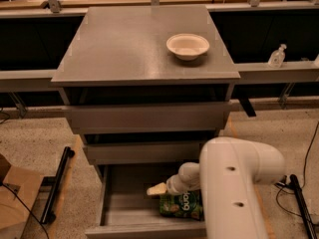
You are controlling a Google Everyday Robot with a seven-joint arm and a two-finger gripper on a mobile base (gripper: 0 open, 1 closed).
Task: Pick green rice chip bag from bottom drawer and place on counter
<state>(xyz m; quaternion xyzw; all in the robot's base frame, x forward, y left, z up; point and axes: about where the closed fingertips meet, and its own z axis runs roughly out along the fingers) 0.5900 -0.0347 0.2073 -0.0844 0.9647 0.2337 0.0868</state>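
Green rice chip bag (pixel 182 206) shown lying in the open bottom drawer (pixel 127 206), towards its right front. The claw (pixel 156 189) is held by the bag's upper left edge, and whether it is clenched cannot be told. A white bowl (pixel 188 46) is seen on the worktop (pixel 124 49) above

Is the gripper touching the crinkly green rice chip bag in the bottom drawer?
Cannot tell. The camera view shows the gripper inside the grey bottom drawer, just above the green bag; neither gap nor contact is plain.
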